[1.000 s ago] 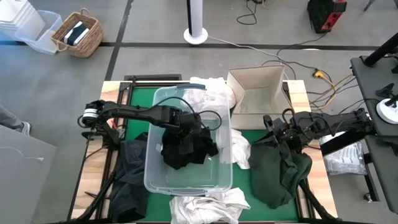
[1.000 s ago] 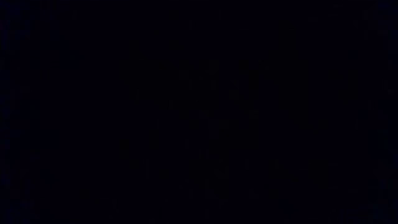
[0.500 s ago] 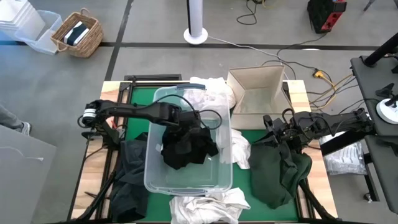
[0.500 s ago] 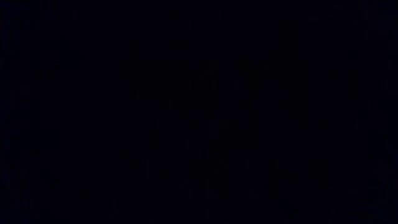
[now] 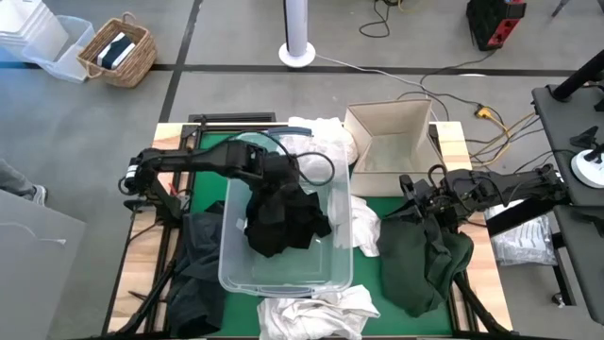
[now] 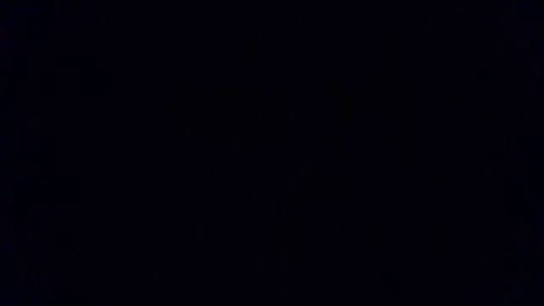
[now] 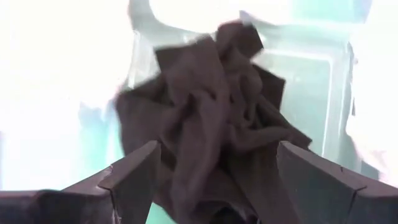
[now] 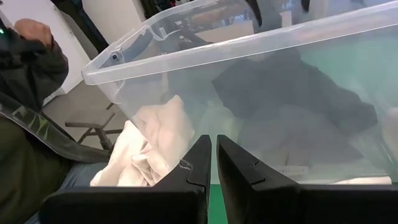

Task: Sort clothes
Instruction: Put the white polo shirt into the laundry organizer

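Note:
A black garment point(image 5: 281, 225) lies heaped on the floor of the clear plastic tub point(image 5: 236, 269) at the table's middle. In the left wrist view the black garment point(image 7: 211, 118) shows below my left gripper point(image 7: 216, 152). My left gripper point(image 5: 283, 181) hangs open above it, pointing steeply down, with nothing between its fingers. My right gripper point(image 5: 408, 203) waits shut to the right of the tub, above a dark green garment point(image 5: 429, 264) that lies on the mat. In the right wrist view my right gripper point(image 8: 215, 155) faces the tub's wall point(image 8: 261, 56).
White garments lie at the tub's far end point(image 5: 319, 137), its right side point(image 5: 366, 231) and its near end point(image 5: 316, 312). A dark grey garment point(image 5: 198, 274) lies left of the tub. A cardboard box point(image 5: 392, 142) stands far right. A person point(image 8: 25, 93) sits to the left of the table. The low view is dark.
My left gripper has risen away from the black garment and gone a little toward the table's far edge. The garment stays heaped in the tub.

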